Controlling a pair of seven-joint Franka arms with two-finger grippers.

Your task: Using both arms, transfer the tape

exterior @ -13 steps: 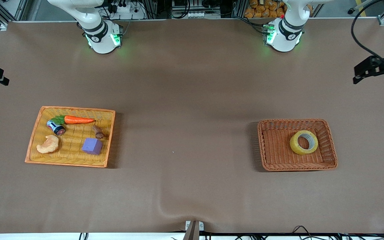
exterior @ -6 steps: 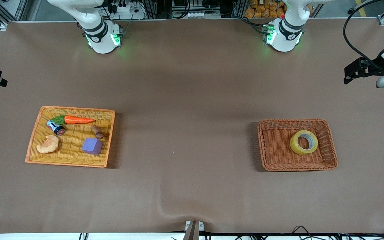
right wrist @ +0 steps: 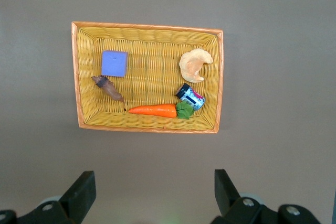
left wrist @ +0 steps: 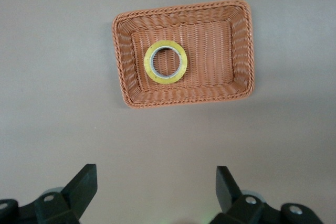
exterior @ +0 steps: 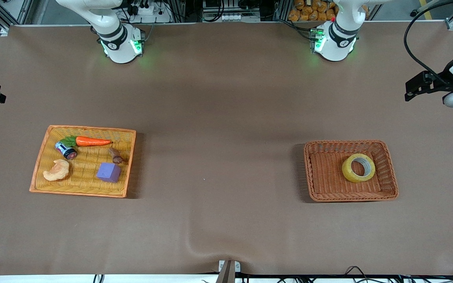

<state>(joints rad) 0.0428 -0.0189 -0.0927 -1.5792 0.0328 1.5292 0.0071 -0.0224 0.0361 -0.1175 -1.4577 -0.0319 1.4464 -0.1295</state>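
Note:
The tape (exterior: 348, 169), a yellow ring with a grey-white core, lies flat in a brown wicker basket (exterior: 350, 197) toward the left arm's end of the table. High above the table my left gripper (left wrist: 156, 174) hangs open and empty. The tape (left wrist: 149, 69) and basket (left wrist: 184, 99) lie well ahead of its fingertips in the left wrist view. My right gripper (right wrist: 155, 179) is also high up, open and empty, looking down on a yellow wicker tray (right wrist: 147, 128). In the front view the dark hands of both arms show, at the picture's edges.
The yellow tray (exterior: 79, 192) sits toward the right arm's end and holds a carrot (exterior: 92, 141), a purple cube (exterior: 108, 172), a pale croissant toy (exterior: 57, 170), a small can (exterior: 66, 150) and a brown piece (exterior: 115, 155). Brown cloth covers the table between tray and basket.
The left arm's hand has shifted slightly inward and down at the front view's edge. The right arm's hand has drifted a little. The tape and baskets have not moved.

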